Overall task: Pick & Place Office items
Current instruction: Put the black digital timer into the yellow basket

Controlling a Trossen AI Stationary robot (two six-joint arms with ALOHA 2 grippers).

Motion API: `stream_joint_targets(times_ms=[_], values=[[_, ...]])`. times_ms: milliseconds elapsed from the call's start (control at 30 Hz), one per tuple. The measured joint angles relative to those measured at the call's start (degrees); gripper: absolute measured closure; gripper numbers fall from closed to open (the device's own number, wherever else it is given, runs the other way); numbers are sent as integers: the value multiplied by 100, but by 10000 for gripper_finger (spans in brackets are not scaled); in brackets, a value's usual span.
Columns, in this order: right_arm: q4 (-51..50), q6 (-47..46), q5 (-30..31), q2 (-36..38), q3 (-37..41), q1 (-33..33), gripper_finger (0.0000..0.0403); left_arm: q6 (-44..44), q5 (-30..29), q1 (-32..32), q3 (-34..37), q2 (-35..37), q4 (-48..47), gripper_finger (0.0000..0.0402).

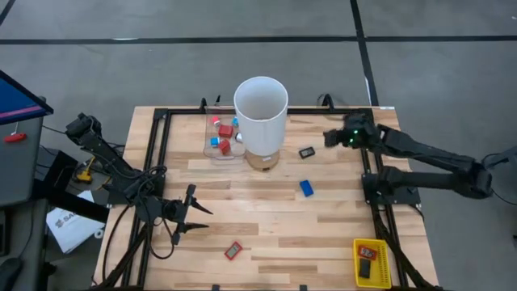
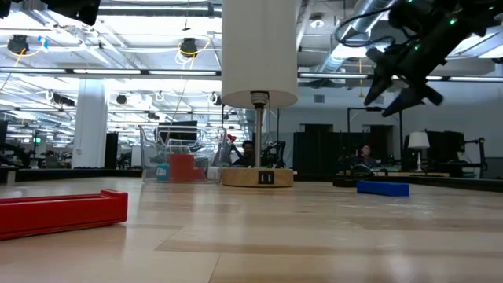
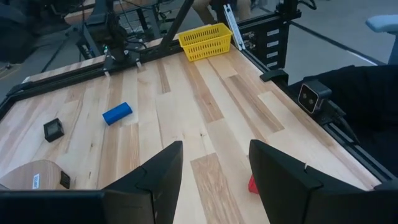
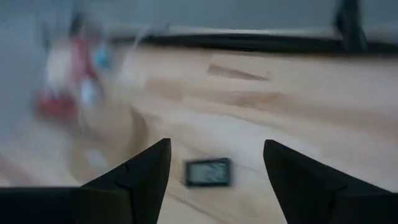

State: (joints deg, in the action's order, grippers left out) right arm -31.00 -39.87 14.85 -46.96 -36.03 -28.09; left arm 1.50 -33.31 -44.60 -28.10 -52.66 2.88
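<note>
High view shows the right gripper (image 1: 331,137) hovering above the table (image 1: 339,218), fingers spread and empty, with a small black office item (image 1: 307,152) lying just ahead of and below it. A blue piece (image 1: 307,187) sits a little farther off. More red and blue pieces fill a clear tray (image 1: 208,139) beyond the white cylinder (image 1: 261,113). The left gripper (image 1: 191,217) waits open, holding nothing, a red item (image 1: 233,250) near it.

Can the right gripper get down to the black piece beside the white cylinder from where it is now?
Probably yes. The right gripper hovers open just beside the black piece, which lies flat on bare table. The white cylinder stands close by on the far side, but nothing lies between gripper and piece.
</note>
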Motion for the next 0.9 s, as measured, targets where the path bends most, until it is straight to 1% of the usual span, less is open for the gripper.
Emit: stream_joint_targets(times_ms=[67,100,200,333,467,533,600,733,767,900], values=[[-8,-1233,-2,101,0,-125,154,0,-8,0,0,0,33,219],[-9,-1695,-10,116,2,-143,154,0,-16,0,0,0,53,219],[13,-2719,-247,78,2,-119,154,25,-19,0,0,0,115,219],[142,-3223,-729,-108,4,-121,154,29,-17,-2,0,0,110,219],[722,-4070,-1349,-261,7,-119,154,28,-15,-7,0,0,105,219],[1077,-4416,-1378,-328,6,-107,154,5,-16,-7,0,0,105,219],[1222,-4240,-1368,-401,4,-46,154,2,-15,-7,0,0,104,219],[1146,-2711,-1341,-655,4,113,154,36,-12,-7,0,0,104,219],[1150,-2446,-1332,-761,4,151,154,40,-12,-7,0,0,104,219],[1206,-1975,-1340,-1217,4,321,154,33,-10,-7,0,0,106,219]])
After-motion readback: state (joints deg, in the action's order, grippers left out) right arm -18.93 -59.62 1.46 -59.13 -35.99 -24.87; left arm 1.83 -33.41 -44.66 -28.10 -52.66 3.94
